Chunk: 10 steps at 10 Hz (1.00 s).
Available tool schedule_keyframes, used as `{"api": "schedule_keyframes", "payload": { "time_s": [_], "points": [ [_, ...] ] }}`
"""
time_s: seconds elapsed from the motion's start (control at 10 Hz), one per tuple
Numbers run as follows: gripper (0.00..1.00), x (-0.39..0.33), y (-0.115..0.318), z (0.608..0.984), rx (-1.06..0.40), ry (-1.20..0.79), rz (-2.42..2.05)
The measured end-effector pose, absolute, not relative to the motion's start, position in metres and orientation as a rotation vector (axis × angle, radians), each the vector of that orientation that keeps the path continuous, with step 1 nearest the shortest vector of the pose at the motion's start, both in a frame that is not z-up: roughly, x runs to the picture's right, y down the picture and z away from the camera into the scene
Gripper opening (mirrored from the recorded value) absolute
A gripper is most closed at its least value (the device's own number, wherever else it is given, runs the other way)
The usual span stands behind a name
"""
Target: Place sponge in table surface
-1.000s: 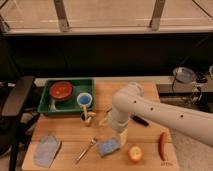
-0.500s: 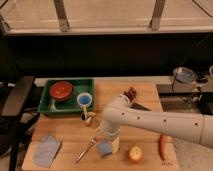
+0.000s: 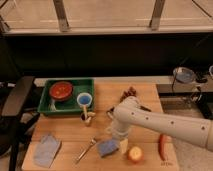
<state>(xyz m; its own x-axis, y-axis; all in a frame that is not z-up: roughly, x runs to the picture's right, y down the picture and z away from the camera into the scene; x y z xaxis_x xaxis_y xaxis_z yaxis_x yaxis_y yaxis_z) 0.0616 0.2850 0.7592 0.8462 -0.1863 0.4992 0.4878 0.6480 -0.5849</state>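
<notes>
The gripper point(image 3: 119, 134) hangs over the table point(image 3: 65, 131), the blue sponge point(image 3: 107, 147) lying flat just beside it toward the near edge, long axis crosswise; the gripper is open and empty.

Arm point(image 3: 165, 125) came down, end effector point(image 3: 118, 134) now just above sponge point(image 3: 106, 148)

Gripper point(image 3: 120, 138) indistinct, just above sponge point(image 3: 106, 148)

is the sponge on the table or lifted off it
On it: the blue sponge lies flat on the wooden table, gripper close by its right end.
</notes>
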Motion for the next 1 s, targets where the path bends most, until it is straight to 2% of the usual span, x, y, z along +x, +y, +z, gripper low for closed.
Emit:
{"api": "schedule_keyframes", "payload": {
  "time_s": [0.1,0.7,0.8,1.0],
  "points": [
    [0.72,0.069,0.288,0.763,-0.784,-0.421,-0.356],
    [0.1,0.071,0.298,0.774,-0.802,-0.433,-0.277],
    [0.05,0.071,0.297,0.772,-0.799,-0.43,-0.281],
    [0.03,0.075,0.278,0.756,-0.748,-0.429,-0.292]
  ]
}}
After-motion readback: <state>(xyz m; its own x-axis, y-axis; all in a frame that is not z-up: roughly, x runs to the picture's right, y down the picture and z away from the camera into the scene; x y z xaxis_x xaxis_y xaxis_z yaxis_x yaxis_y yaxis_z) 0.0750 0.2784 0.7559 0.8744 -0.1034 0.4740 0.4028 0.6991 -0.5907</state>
